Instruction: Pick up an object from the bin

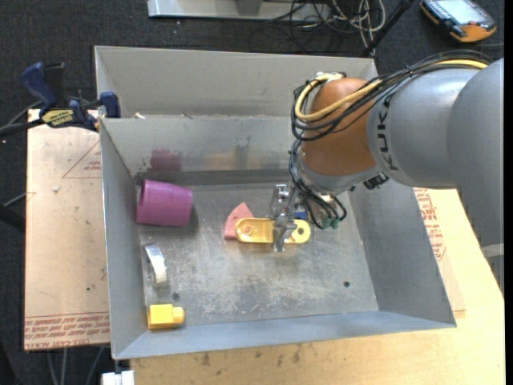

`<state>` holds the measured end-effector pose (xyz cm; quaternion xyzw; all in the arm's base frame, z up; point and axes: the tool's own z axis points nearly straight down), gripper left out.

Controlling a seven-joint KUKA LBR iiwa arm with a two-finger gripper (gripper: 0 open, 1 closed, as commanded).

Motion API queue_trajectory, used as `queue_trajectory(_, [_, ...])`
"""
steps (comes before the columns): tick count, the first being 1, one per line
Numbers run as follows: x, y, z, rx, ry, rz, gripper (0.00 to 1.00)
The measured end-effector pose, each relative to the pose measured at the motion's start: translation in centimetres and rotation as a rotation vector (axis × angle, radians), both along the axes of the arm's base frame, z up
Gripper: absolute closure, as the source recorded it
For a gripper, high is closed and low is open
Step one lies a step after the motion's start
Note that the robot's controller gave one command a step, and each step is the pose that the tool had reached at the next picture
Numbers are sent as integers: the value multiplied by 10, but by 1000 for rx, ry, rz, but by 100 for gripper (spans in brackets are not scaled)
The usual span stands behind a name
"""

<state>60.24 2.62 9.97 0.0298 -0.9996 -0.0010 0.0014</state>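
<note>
The flat yellow piece [255, 232] lay near the middle of the grey bin [240, 291], its left end against a pink wedge [237, 217]; the hand [280, 243] was down at its right part; open or closed, I couldn't tell; well to the left a purple cup [164, 203] lay on its side; a tape roll [155, 264] and a yellow block [165, 317] sat by the near left corner.

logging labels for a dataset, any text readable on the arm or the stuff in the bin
"KUKA": dark letters running down the side of the silver arm, next to its orange cover.
No words, numbers or signs can be read on the purple cup, pink wedge, yellow flat piece, white ring or yellow block.
</note>
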Motion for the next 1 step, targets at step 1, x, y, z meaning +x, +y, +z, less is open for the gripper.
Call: queue_trajectory(1, [24, -10, 113, -1, -6, -3, 100])
